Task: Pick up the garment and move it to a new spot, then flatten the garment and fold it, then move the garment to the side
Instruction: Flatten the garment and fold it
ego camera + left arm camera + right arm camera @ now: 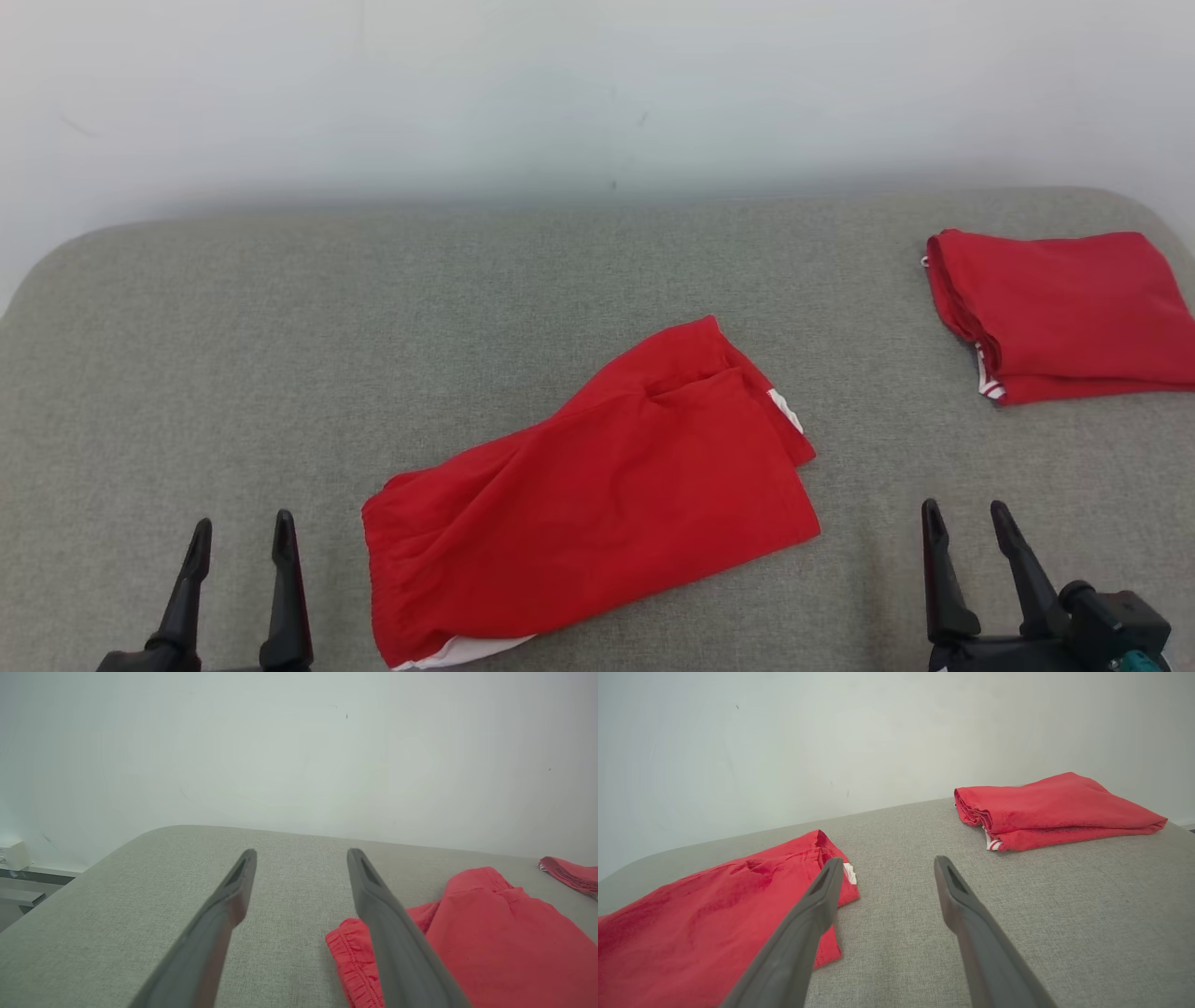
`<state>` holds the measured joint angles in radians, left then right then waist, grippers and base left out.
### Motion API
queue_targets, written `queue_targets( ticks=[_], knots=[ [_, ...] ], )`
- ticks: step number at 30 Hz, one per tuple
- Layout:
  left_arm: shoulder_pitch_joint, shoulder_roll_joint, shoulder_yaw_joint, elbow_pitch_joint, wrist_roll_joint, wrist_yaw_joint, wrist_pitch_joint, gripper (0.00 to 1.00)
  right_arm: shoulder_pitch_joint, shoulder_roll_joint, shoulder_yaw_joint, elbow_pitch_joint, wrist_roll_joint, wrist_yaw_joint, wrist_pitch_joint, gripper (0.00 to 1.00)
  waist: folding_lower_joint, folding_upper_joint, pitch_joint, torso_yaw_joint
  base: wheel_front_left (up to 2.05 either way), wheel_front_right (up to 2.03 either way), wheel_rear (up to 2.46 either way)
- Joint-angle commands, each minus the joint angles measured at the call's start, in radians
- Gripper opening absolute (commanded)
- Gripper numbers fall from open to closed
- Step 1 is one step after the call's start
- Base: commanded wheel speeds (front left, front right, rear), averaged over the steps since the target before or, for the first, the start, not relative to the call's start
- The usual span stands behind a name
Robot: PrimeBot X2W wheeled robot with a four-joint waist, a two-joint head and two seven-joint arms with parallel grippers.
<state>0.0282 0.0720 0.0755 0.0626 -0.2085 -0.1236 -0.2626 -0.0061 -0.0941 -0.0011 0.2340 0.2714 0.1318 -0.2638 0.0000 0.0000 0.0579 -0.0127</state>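
The left end effector (242,520) stood wide open and empty over the near edge of the bench (280,327), toward its left corner. The right end effector (963,506) was just as wide and empty over the same edge, toward the right. Neither touched cloth.

Between them lay the red garment (597,485), a pair of shorts spread on a slant across the middle of the bench. Its gathered waistband sat at the near edge beside the left fingers, and its leg hems pointed toward the far right. It looked doubled leg over leg, with a sliver of white showing under the waistband corner and shallow creases across the top layer. That flanking stance probably suited a two-handed job, one arm for the waistband end and one for the hems.

A second red garment (1055,313) lay neatly folded against the right edge, toward the far corner and well apart from the shorts. Parked there, it seemingly left the middle free for flattening and folding.
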Motion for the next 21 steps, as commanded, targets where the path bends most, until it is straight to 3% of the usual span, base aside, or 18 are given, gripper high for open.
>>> queue_targets(
  ticks=[1, 11, 21],
  knots=[
    [0.016, -0.002, 0.007, 0.000, 0.024, 0.000, -0.003, 1.00, 0.011, -0.006, 0.004, 0.003, 0.004, -0.003, 0.000, 1.00, 0.0000, 0.0000, -0.009, -0.011, 0.00, 0.00, 0.00],
    [0.036, -0.014, 0.044, 0.027, 0.051, -0.004, -0.003, 1.00, 0.038, -0.032, 0.055, 0.028, 0.009, -0.003, 0.000, 1.00, 0.0000, 0.0000, -0.039, -0.026, 0.00, 0.00, 0.00],
    [0.007, -0.020, 0.002, 0.039, 0.048, -0.008, -0.003, 1.00, -0.111, -0.089, 0.177, 0.161, 0.011, -0.003, 0.036, 1.00, 0.0000, 0.0000, -0.033, 0.038, 0.00, 0.00, 0.00]
  ],
)
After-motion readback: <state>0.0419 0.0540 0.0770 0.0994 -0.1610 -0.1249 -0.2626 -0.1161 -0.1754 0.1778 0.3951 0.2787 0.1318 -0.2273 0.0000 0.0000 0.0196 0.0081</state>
